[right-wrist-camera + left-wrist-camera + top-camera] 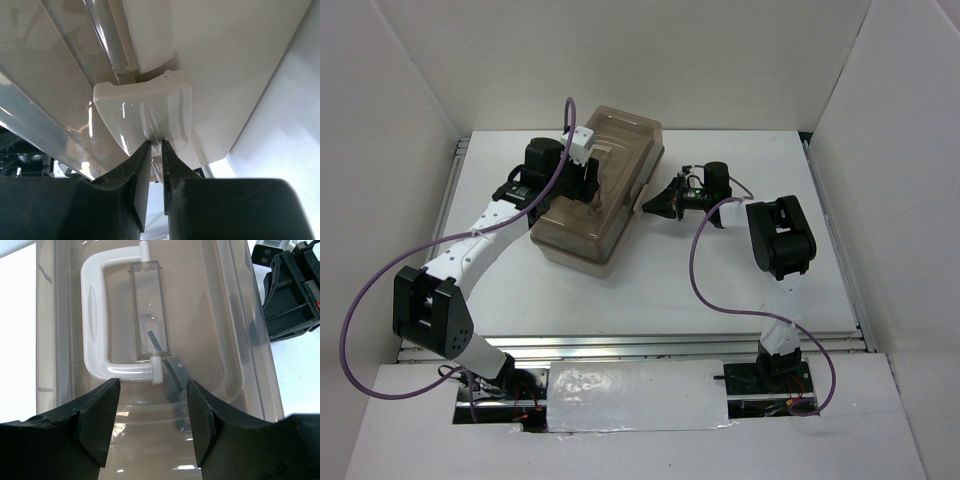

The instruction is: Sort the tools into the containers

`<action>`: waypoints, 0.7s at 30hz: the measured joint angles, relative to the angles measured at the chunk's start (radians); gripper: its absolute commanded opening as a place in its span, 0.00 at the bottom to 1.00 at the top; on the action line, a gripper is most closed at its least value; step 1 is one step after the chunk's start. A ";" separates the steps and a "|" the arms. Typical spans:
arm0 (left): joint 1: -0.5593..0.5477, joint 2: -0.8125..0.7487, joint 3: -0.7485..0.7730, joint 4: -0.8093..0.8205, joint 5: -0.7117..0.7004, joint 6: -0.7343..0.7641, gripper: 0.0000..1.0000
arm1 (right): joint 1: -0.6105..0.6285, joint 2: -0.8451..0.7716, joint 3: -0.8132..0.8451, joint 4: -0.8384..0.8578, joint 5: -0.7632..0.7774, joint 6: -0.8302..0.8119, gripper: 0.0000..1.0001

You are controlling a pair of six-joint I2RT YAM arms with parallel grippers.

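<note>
The beige toolbox, one of the containers, stands closed mid-table under its translucent brownish lid. My left gripper hovers open over the lid, its fingertips just short of the white handle, with nothing between them. A grey metal tool shows dimly through the lid; other tools are hidden. My right gripper is at the box's right side. Its nearly closed jaws are at the outer face of the white latch.
The right arm's black wrist sits close beside the box. White walls enclose the table on three sides. Purple cables loop off both arms.
</note>
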 measured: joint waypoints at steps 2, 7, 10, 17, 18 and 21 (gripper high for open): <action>0.000 0.002 0.000 0.003 0.000 0.000 0.68 | 0.000 0.007 0.000 0.021 -0.005 0.016 0.17; 0.000 0.003 -0.001 0.010 0.002 -0.001 0.68 | 0.011 0.055 -0.011 0.042 0.054 0.032 0.12; 0.000 0.006 -0.005 0.022 0.011 -0.001 0.67 | 0.028 0.111 -0.033 0.043 0.085 0.053 0.12; 0.000 0.012 -0.004 0.035 0.024 -0.001 0.71 | 0.036 0.113 -0.061 0.084 0.092 0.059 0.11; 0.000 0.012 -0.002 0.032 0.026 -0.001 0.73 | 0.035 0.101 -0.068 0.067 0.092 0.050 0.11; 0.003 0.017 0.025 0.000 0.039 0.000 0.75 | 0.029 0.037 -0.072 -0.039 0.094 -0.016 0.12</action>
